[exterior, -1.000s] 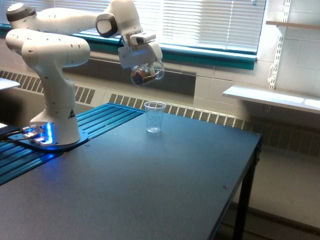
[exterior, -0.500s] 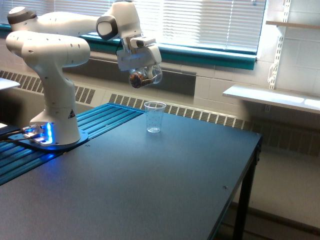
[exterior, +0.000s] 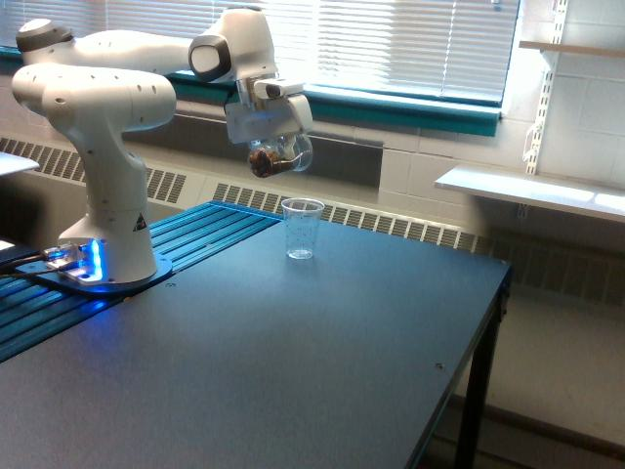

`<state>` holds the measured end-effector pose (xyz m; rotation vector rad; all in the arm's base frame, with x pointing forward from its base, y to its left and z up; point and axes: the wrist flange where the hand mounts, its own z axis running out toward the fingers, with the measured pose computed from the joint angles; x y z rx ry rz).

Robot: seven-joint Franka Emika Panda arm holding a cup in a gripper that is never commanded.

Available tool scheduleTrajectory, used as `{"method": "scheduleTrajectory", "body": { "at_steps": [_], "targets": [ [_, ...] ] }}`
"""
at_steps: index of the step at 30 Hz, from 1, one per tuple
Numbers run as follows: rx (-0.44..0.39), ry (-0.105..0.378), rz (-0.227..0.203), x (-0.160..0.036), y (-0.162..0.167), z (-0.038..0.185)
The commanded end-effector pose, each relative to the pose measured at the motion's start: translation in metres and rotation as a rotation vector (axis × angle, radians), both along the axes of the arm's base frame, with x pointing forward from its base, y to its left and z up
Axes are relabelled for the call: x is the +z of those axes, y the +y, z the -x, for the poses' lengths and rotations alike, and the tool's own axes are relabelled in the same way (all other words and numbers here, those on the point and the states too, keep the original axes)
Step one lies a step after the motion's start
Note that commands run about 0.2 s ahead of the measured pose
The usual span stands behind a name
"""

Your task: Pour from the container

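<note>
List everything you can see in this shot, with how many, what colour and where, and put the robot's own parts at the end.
container: one, clear with brown bits inside, held in the air above and to the exterior view's left of the ribbed cup
ribbed cup: one, clear, upright on the table near its far edge
table: one, dark, fills the foreground
shelves: two, the lower white and the upper brown-edged, one above the other on the wall at the exterior view's right
window blinds: one set, white, behind the arm
radiator grille: one, white, along the wall behind the table
robot arm: one, white, base at the exterior view's left with a blue light
gripper: one, white, shut on the container
</note>
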<state>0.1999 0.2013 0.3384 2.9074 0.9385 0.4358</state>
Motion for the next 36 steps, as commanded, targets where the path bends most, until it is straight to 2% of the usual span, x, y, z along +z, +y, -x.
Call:
{"method": "scheduleTrajectory", "body": {
  "at_steps": [1,36],
  "targets": [
    [-0.006,0.006,0.011,-0.008,-0.011,0.001],
    [-0.009,0.012,0.058,-0.022,-0.007,0.006]
  ]
}}
